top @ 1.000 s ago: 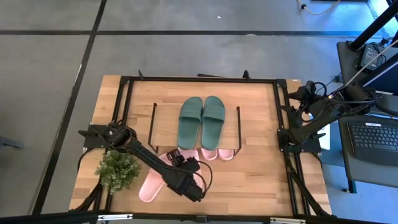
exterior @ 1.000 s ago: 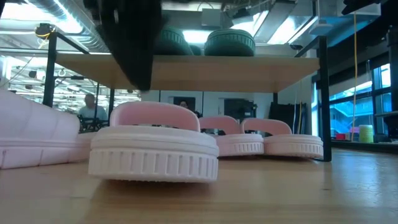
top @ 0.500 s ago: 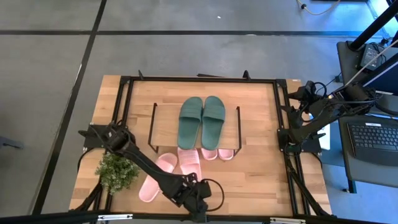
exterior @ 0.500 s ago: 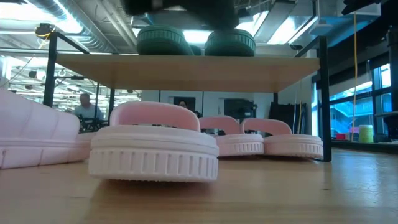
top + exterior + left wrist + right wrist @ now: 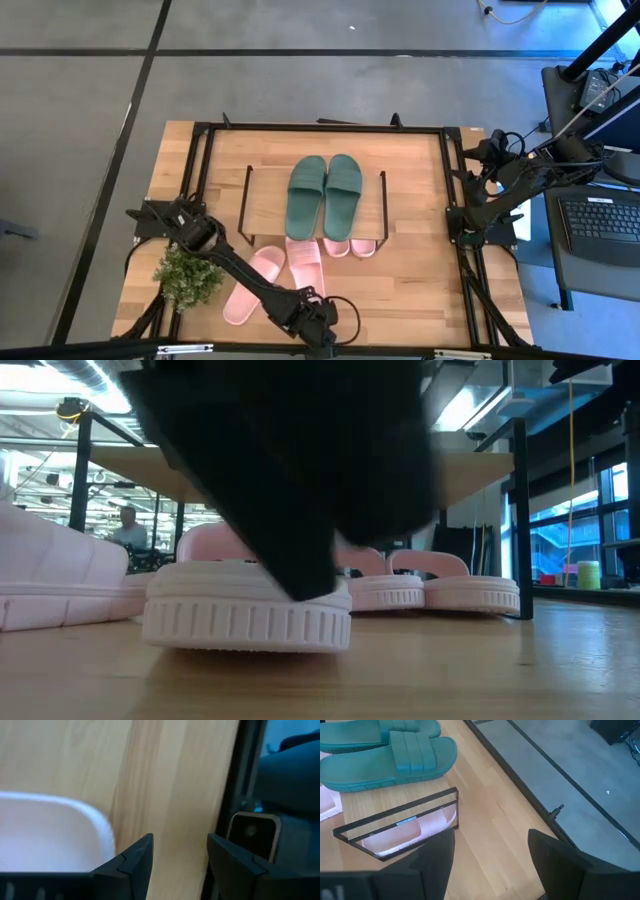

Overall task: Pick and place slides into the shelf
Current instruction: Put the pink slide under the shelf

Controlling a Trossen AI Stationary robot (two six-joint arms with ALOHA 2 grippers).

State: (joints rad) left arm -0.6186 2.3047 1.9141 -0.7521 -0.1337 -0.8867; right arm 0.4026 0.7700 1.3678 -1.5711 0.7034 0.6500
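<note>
Two dark green slides point(image 5: 325, 195) lie side by side on the shelf's point(image 5: 265, 195) plank top. Two pink slides point(image 5: 348, 247) sit under the shelf, soles on the table. A third pink slide point(image 5: 303, 265) lies in front of the shelf, and a fourth point(image 5: 250, 285) lies slanted to its left. My left gripper point(image 5: 318, 330) hangs open near the table's near edge, just past the third slide's heel point(image 5: 50, 835), touching nothing. My right gripper point(image 5: 492, 865) waits open at the table's right edge. The left arm blocks much of the low view.
A small green plant point(image 5: 188, 275) stands at the table's near left corner beside the left arm. A black frame point(image 5: 320, 128) runs around the table. The shelf's wire leg point(image 5: 400, 822) stands near the right gripper. Bare wood lies right of the slides point(image 5: 420, 290).
My left gripper has drawn back from over the third pink slide toward the table's near edge and then come down in front of the low camera. The slide it had covered now shows in the high view. All slides have stayed where they were.
</note>
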